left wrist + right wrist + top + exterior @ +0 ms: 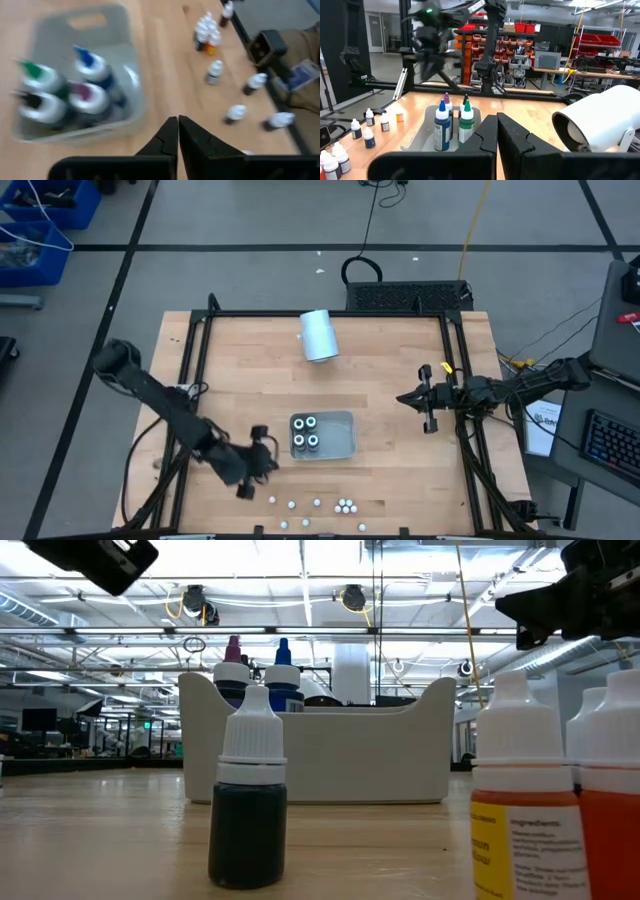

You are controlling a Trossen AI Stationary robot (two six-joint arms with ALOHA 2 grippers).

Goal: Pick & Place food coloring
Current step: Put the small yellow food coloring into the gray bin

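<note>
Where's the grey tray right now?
In the high view, the grey tray sits just below table centre, holding four larger food coloring bottles, between the left end effector and the right one.

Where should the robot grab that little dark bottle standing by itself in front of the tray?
Probably from straight above, fingers closing on the white cap of the dark bottle. It stands upright, and the cap is its topmost part, ridged near its base and narrower than the body. Nothing crowds it: the tray sits behind, the orange bottles off to one side. The left gripper is nearest.
</note>
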